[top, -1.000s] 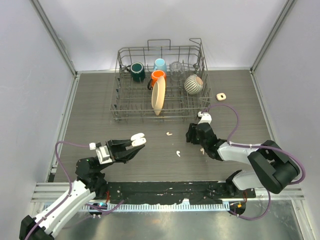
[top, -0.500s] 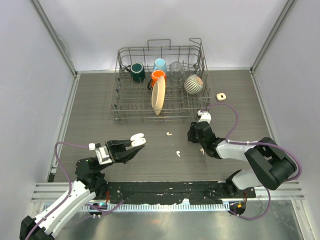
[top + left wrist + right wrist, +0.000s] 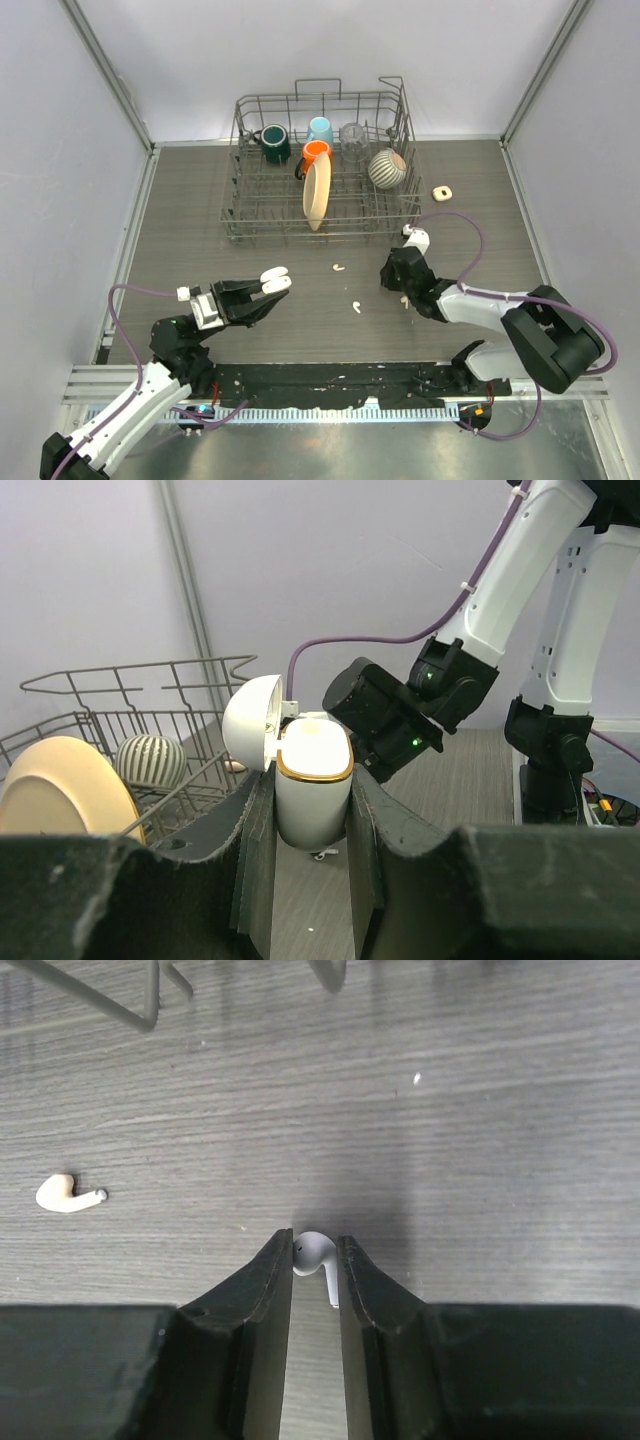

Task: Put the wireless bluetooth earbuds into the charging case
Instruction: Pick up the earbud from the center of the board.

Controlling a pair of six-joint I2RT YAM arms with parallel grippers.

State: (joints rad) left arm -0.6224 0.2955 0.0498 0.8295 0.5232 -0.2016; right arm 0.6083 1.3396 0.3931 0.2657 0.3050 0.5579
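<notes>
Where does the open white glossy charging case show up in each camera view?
Top external: open white glossy charging case sits left of centre, in the left gripper.
Left wrist: case dead centre, between the fingers.
Right wrist: not in it.
Shared landmark: grey wire dish rack, left side of the left wrist view.

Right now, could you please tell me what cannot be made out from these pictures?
- Left wrist view: sockets of the charging case. It is seen side-on, so its rim and glare hide whether any bud sits inside.
- Right wrist view: stem tip of the gripped earbud, behind a finger.
- Top view: that same earbud, covered by the right hand.
- Top view: the loose earbuds, too small to tell which way they lie.
</notes>
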